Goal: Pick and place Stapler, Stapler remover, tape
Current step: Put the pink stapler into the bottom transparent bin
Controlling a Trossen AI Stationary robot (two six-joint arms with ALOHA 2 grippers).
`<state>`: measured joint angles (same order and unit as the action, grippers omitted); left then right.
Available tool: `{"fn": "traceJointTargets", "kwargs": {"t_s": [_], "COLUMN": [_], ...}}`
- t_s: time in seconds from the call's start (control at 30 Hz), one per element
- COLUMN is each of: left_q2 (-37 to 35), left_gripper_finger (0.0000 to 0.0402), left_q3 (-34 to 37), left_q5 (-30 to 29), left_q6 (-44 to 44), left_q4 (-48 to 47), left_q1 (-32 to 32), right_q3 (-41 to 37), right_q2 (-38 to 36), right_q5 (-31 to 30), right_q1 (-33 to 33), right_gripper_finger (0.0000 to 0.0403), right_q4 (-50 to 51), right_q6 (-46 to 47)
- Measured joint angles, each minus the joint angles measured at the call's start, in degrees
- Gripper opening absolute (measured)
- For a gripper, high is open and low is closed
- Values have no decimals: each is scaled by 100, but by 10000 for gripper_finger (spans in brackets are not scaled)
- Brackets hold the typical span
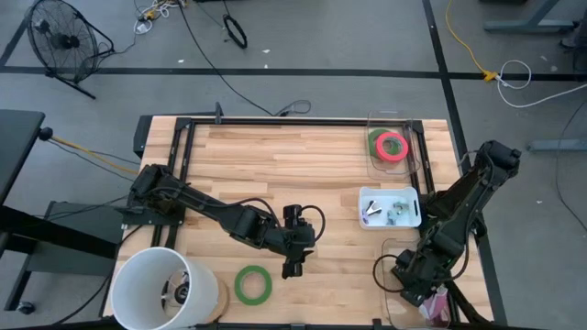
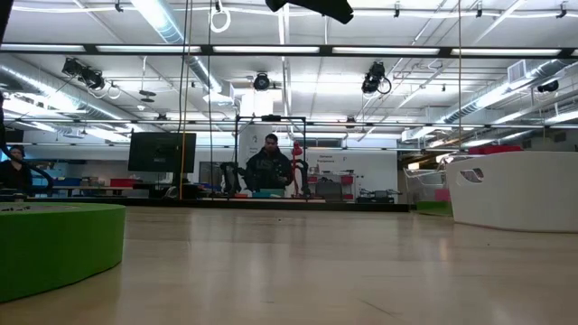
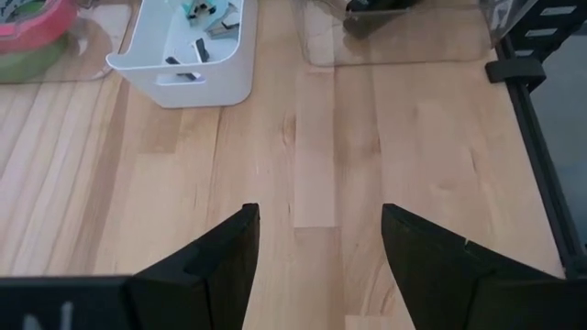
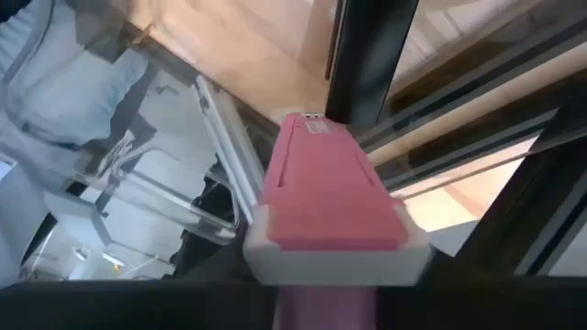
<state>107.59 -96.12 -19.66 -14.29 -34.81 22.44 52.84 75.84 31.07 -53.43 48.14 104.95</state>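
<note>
1. My right hand (image 1: 415, 286) reached into the clear bin (image 1: 393, 255) beside the white tray (image 1: 390, 207); the pink stapler (image 4: 326, 197) sat at its fingers, grip unclear.
2. Rigid, smooth plastic, seemingly light: I judged mid-body the best hold.
3. My left hand (image 3: 316, 252), fingers apart, hovered near the green tape (image 1: 252, 283).

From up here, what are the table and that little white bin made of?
The table looks like wood: pale butcher-block strips with visible grain and a light sheen. The white bin looks like smooth moulded plastic, with rounded corners and a handle slot, though that is a guess.
</note>
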Motion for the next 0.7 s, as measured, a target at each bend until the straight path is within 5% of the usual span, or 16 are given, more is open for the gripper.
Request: {"fn": "traceJointTargets", "kwargs": {"t_s": [0.17,0.3,0.7], "left_q2": [0,0,0], "left_gripper_finger": [232,232,232], "left_q3": [0,0,0], "left_q5": [-2,-2,-2], "left_q6": [-2,-2,-4], "left_q4": [-30,-34,-34], "left_q1": [0,0,-9], "right_q3": [0,0,0], "right_q2": [74,72,70], "right_q5": [-266,-624,-1136], "right_q1": [0,42,211], "right_gripper_finger": [242,295,302], "right_q4": [206,372,959], "right_q6": [-171,-337,-1151]}}
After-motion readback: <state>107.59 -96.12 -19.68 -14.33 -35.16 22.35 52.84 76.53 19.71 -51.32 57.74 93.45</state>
